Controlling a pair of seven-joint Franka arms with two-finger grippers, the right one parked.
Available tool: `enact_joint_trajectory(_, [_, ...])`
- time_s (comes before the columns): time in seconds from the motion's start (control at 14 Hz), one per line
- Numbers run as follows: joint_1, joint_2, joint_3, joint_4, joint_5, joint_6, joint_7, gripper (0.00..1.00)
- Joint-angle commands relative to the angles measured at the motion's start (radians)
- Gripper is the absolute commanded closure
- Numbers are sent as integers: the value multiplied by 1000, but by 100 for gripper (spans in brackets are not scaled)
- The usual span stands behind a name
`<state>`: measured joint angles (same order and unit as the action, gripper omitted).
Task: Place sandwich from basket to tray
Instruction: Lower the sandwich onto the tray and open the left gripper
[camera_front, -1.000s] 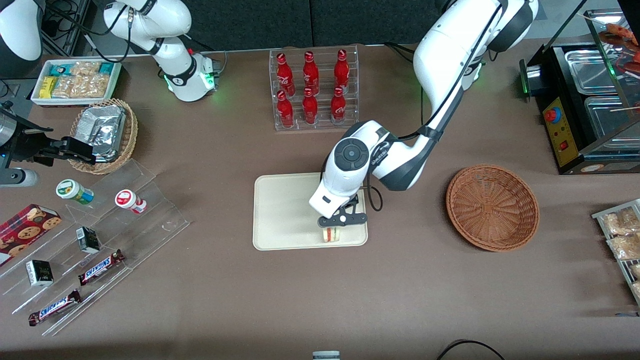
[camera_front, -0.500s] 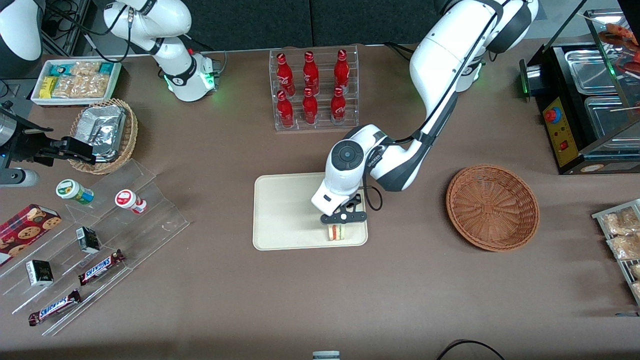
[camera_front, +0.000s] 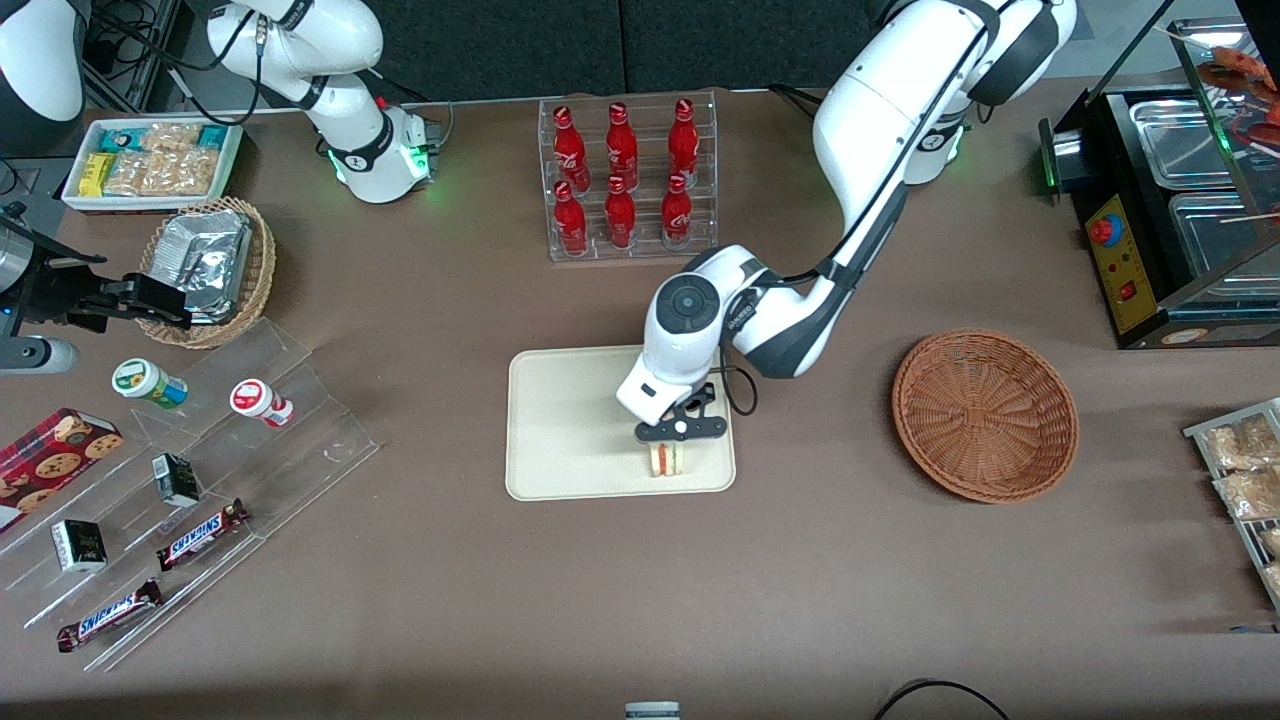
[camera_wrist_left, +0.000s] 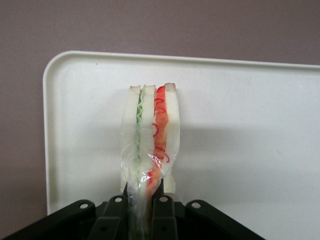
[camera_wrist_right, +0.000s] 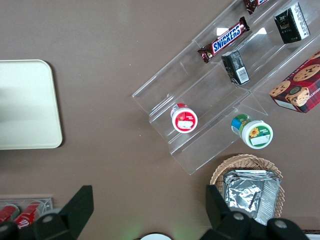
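Surroundings: rack of red bottles (camera_front: 625, 180) stands farther from the front camera than the tray, well apart from it. Clear stepped display (camera_front: 215, 470) with Snickers bars (camera_front: 200, 533), small cartons and two round cups sits toward the parked arm's end; cookie box (camera_front: 50, 462) beside it.
Foil basket: tan wicker with silver packets (camera_front: 205, 268), parked arm's end.
In the way: nothing stands between tray and basket, bare brown table (camera_front: 820, 580) only.
Basket: reddish-brown wicker basket (camera_front: 985, 415) toward the working arm's end, holds nothing.
Tray: cream tray (camera_front: 570, 425) mid-table.
Sandwich: sandwich (camera_front: 664, 458) is held just above the tray, near the rim closest to the front camera; wrist view shows green and red filling stripes (camera_wrist_left: 150, 145).
Arm: left arm bent at the elbow over the tray, wrist pointing down.
Gripper: gripper (camera_front: 680, 432) directly over the sandwich, fingers (camera_wrist_left: 162, 212) clenched on the wrapped upper end, grasping it.
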<state>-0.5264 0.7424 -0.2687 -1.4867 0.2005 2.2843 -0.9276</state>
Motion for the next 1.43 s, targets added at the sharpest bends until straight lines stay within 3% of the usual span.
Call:
enact_joint_trajectory(0.0, [-29,0,13,2,22,15,-37,100])
enact_joint_trajectory(0.64, [-29,28,14,-4,63,37,-73,97])
enact_joint_trajectory(0.71, [-29,29,14,-4,63,37,-74,74])
enact_joint_trajectory(0.86, [-29,35,14,2,63,37,-60,13])
enact_joint_trajectory(0.93, [-29,34,14,3,62,35,-59,0])
enact_joint_trajectory(1.36, [-17,-67,13,19,43,-67,-63,0])
